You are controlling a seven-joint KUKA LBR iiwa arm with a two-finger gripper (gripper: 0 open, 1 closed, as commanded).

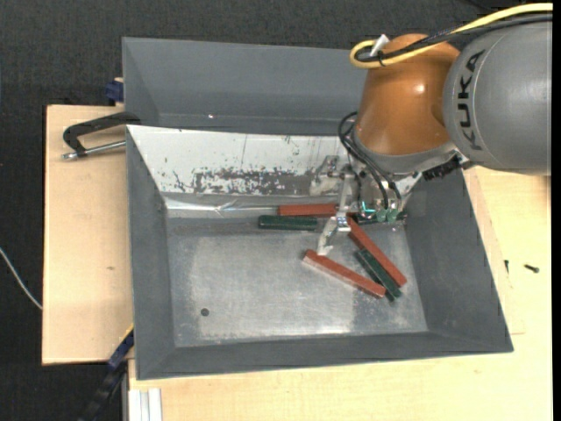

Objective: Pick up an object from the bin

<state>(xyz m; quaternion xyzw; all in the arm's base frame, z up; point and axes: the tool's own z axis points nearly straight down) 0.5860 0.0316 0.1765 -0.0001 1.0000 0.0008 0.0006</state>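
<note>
Hanging over the bin's [149, 261] right half, the pincer [333, 235] is hovering above a long, flat red stick [351, 276]; clenched or released, cannot tell.

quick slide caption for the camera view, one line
Gripper low in the grey bin over the end of a red stick, more red and green sticks alongside

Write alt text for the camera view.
KUKA arm reaches in from the right, jaws low in the grey metal bin among loose sticks. A red-brown stick and a dark green stick lie to their left; a heap of three lies in front.
</note>
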